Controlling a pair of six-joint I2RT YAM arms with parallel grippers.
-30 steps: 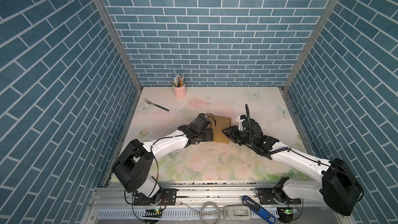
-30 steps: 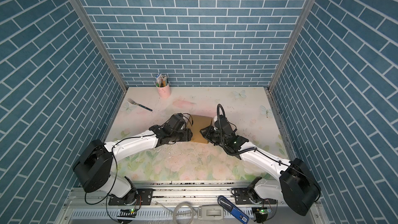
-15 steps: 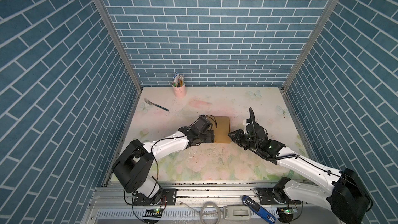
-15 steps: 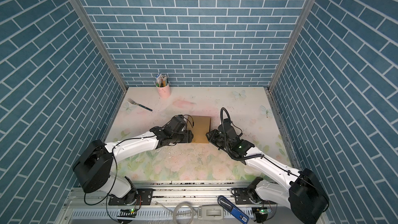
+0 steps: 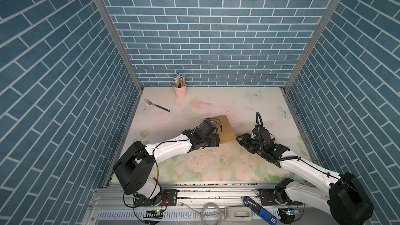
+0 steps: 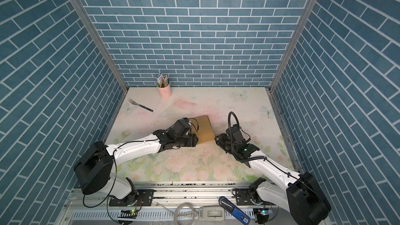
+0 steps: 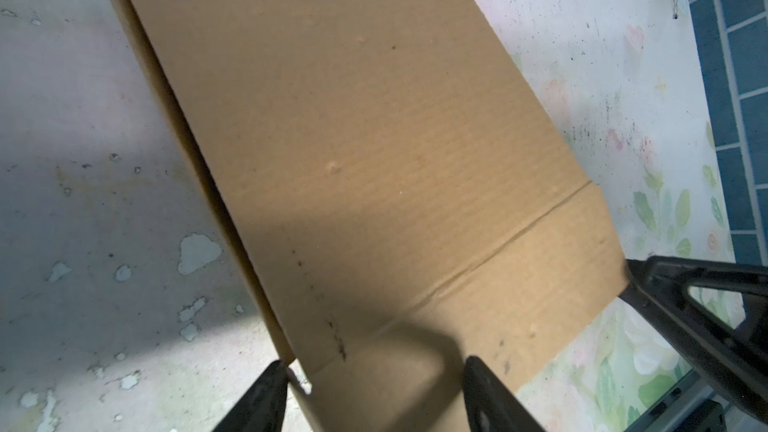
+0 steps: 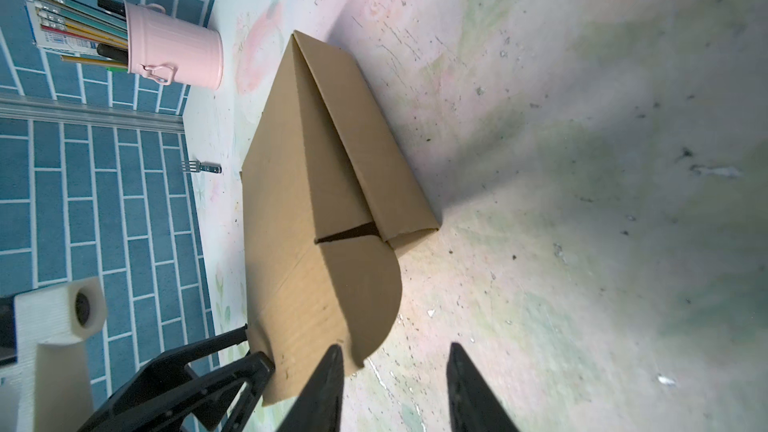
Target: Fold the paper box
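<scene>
Judging by how the plain brown kraft cardboard paper box [image 5: 226, 129] lies, you are well into the fold but not done. It sits near the middle of the pale floral worktop [image 5: 194, 104], between your two arms, and both top views show the box [image 6: 204, 129] there. The right wrist view shows the top panel laid over the body on a slant, so the box reads as a wedge rather than a flat, squared mailer. A side wall stands under that panel, and a dark slit gapes where the panels meet. A rounded brown cardboard tab [image 8: 365, 297] hangs outside at the near end, not yet tucked. What is left, as far as I can judge, is to push that tab in, press the top panel level and seat the closure. Whether the far side is tucked, the views do not show.

Your left fingers [image 7: 262, 403] are spread wide at the box's near corner, one at the cardboard's edge and one over the creased end strip. They touch the box but pinch nothing that I can see. Your right fingers [image 8: 324, 392] are parted too, released, with only bare worktop between them. One tip is just beside the rounded tab, and I can't tell if it touches.
</scene>
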